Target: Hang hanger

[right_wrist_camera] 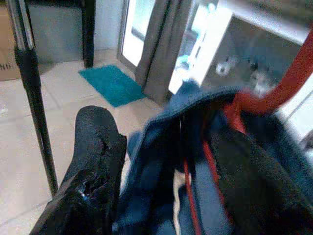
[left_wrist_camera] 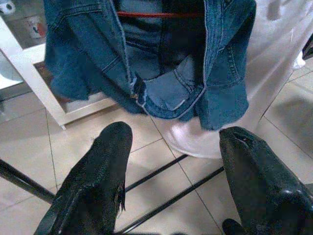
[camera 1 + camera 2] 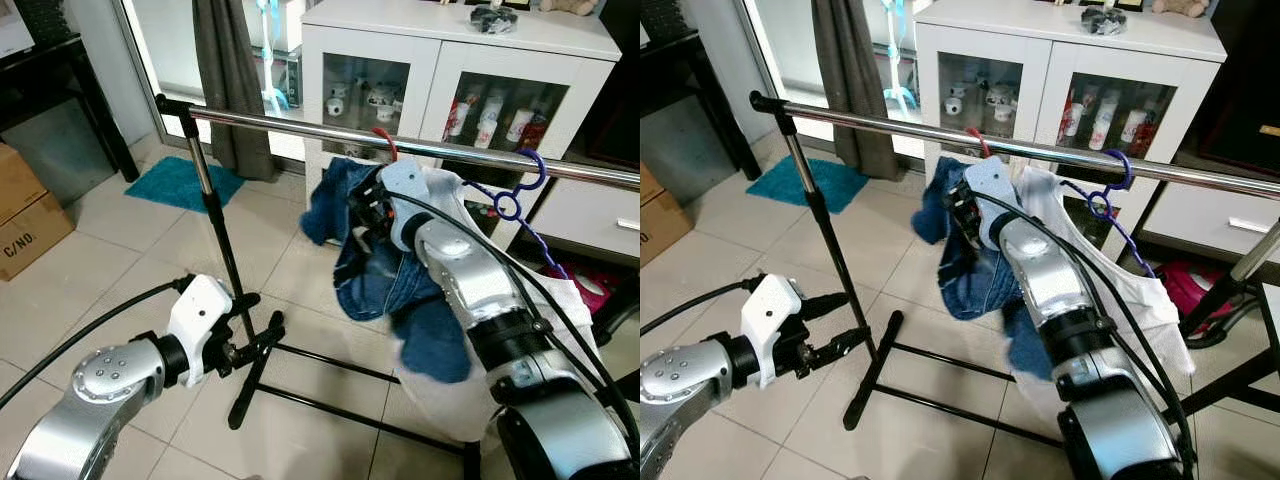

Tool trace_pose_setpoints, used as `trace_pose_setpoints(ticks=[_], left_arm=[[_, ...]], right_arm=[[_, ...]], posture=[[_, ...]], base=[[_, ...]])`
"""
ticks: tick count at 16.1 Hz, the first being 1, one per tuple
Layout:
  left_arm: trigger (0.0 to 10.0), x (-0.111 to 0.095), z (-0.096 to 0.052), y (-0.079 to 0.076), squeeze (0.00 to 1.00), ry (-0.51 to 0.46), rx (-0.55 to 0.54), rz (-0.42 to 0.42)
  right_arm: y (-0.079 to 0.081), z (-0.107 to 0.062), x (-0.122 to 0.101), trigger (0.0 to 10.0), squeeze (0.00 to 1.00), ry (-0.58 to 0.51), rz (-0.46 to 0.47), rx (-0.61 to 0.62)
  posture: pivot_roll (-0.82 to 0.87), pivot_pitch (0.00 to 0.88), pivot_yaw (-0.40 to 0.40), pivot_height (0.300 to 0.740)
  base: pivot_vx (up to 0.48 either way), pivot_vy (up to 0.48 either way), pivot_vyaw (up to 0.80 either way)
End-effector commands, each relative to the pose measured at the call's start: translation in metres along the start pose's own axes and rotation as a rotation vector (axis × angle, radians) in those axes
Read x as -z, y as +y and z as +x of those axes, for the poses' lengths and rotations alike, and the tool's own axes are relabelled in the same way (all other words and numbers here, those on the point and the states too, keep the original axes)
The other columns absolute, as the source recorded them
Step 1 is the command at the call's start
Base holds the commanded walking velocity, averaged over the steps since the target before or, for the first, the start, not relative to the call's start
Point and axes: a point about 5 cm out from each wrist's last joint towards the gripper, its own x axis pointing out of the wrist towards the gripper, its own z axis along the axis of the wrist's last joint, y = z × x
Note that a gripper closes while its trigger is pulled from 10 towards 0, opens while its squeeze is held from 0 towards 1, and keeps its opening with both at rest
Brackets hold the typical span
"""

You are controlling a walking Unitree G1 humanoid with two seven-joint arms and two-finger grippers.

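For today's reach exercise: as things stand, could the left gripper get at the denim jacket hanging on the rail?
Probably yes: the left gripper is open and low, facing the denim jacket, with bare floor between.

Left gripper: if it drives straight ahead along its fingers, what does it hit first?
Probably the denim jacket hanging on the rail: the left gripper, open, points at its lower edge, with a white garment beside it. The rack's floor bars lie below that line. Depth is unclear.

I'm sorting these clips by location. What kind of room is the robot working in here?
Most likely a living area in a home. A white cabinet with glass doors holds small keepsakes, a curtain hangs beside a bright glass door, and a clothes rack on the tiled floor carries a denim jacket.
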Motion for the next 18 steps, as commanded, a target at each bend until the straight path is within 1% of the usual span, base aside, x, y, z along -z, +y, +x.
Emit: trace_pose_setpoints(ticks=[1,4,5,6,9,12,14,18], left_arm=[[10.0,-0.005,-0.002,0.001,0.0,-0.009,0.006,0.01],[10.0,-0.007,0.0,0.0,0.0,-0.017,0.015,0.008],[10.0,-0.008,0.001,0.0,0.0,-0.027,0.023,0.006],[10.0,-0.009,0.002,-0.001,0.0,-0.041,0.029,0.004],[10.0,-0.014,0.005,-0.002,0.0,-0.075,0.046,-0.001],[10.0,-0.014,0.002,-0.001,0.0,-0.072,0.042,0.0],[10.0,-0.013,0.001,-0.001,0.0,-0.07,0.04,-0.001],[10.0,-0.012,-0.001,-0.002,0.0,-0.065,0.036,-0.002]], right_arm=[[-0.006,-0.005,-0.006,10.0,0.0,-0.025,0.005,0.019],[-0.007,-0.018,-0.01,10.0,0.0,-0.054,-0.019,0.012],[-0.005,-0.022,-0.01,10.0,0.0,-0.051,-0.041,0.001],[-0.004,-0.023,-0.008,10.0,0.0,-0.042,-0.044,-0.002],[-0.002,-0.019,0.002,10.0,0.0,0.014,-0.049,0.01],[0.0,-0.014,0.007,10.0,0.0,0.046,-0.007,0.012],[0.0,-0.008,0.009,10.0,0.0,0.058,-0.017,0.022],[-0.001,0.002,0.004,10.0,0.0,0.047,-0.01,0.031]], posture=[[-0.01,0.0,0.005,0.74],[-0.01,0.0,0.009,0.74],[-0.02,0.0,0.018,0.74],[-0.02,0.0,0.018,0.74],[-0.03,0.0,0.025,0.74],[-0.01,0.0,0.019,0.74],[-0.01,0.0,0.016,0.74],[0.0,0.0,0.011,0.74]], base=[[0.0,0.0,0.0],[0.0,0.0,0.0],[0.0,0.0,0.0],[0.0,0.0,0.0],[0.0,0.0,0.0],[0.0,0.0,0.0],[0.0,0.0,0.0],[0.0,0.0,0.0]])
